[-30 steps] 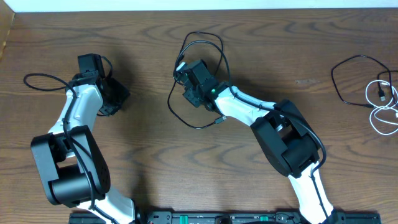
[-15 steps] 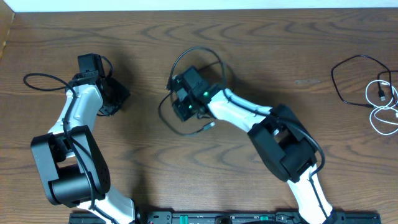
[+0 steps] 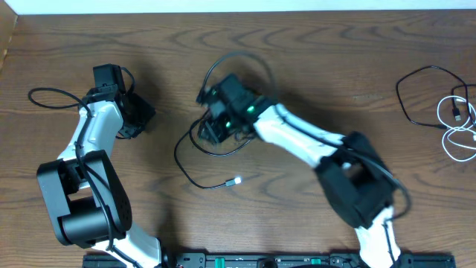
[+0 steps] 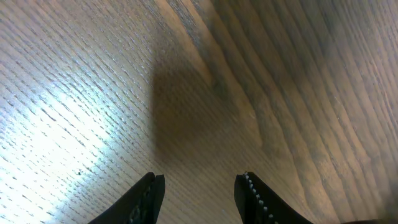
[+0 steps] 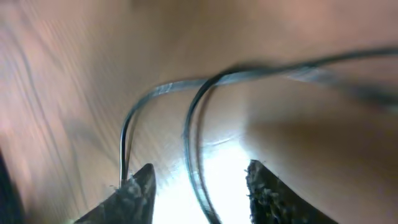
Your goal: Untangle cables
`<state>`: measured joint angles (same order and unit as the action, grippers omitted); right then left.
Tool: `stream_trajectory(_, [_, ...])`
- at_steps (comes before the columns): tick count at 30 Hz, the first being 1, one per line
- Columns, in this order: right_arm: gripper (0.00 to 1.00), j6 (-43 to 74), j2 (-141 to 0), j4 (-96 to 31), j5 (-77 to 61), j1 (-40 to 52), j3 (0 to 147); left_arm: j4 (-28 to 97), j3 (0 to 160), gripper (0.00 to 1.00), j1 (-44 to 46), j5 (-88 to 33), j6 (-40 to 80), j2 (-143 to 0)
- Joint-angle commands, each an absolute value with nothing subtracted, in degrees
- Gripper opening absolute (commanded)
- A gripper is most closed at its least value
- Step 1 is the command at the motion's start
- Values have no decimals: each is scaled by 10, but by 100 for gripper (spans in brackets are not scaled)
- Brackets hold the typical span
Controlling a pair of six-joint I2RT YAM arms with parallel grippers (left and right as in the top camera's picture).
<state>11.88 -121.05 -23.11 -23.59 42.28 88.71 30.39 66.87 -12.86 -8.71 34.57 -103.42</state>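
The right end effector [image 5: 200, 190] hangs low over the middle of the worktop [image 3: 335, 45] with its jaws apart. Strands of the black cable [image 3: 177, 158] run past and between them in the blurred wrist view, and none looks pinched. That cable lies in loose loops under and left of the tool, its plug end [image 3: 236, 180] trailing free toward the front, probably laid out here to keep it away from the others. A white cable [image 3: 447, 143] and a second black cord [image 3: 399, 93] sit well apart at the right edge, close together. Whether they cross cannot be told. The left end effector [image 4: 199, 193] hovers over bare wood on the left, jaws parted and empty, apparently parked clear so the right arm has room to work.
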Motion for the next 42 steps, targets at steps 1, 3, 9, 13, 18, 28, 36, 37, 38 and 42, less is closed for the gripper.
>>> stream_trajectory(1, [47, 120, -1164, -246, -146, 390, 888, 306, 665, 42, -128, -86, 349, -1038])
stream_trajectory(3, [51, 121, -1164, -266, -135, 368, 888, 306, 665, 42, -128, -86, 349, -1038])
stream_trajectory(9, [56, 138, -1175, -335, -102, 291, 888, 306, 665, 42, -128, -86, 349, -1038])
stream_trajectory(13, [56, 178, -1191, -355, -105, 256, 888, 306, 665, 42, -128, -86, 349, -1038])
stream_trajectory(18, [57, 187, -1230, -358, -151, 239, 888, 306, 665, 42, -128, -86, 349, -1038])
stream_trajectory(28, [51, 225, -1259, -343, -152, 249, 888, 306, 665, 42, -128, -86, 349, -1038])
stream_trajectory(36, [50, 248, -1267, -343, -240, 247, 888, 306, 665, 42, -128, -86, 349, -1038])
stream_trajectory(37, [50, 248, -1267, -345, -252, 247, 888, 306, 665, 42, -128, -86, 349, -1038])
stream_trajectory(38, [50, 248, -1268, -345, -262, 247, 887, 306, 665, 42, -128, -86, 349, -1038])
stream_trajectory(42, [51, 248, -1281, -346, -279, 246, 887, 306, 665, 42, -128, -86, 349, -1038])
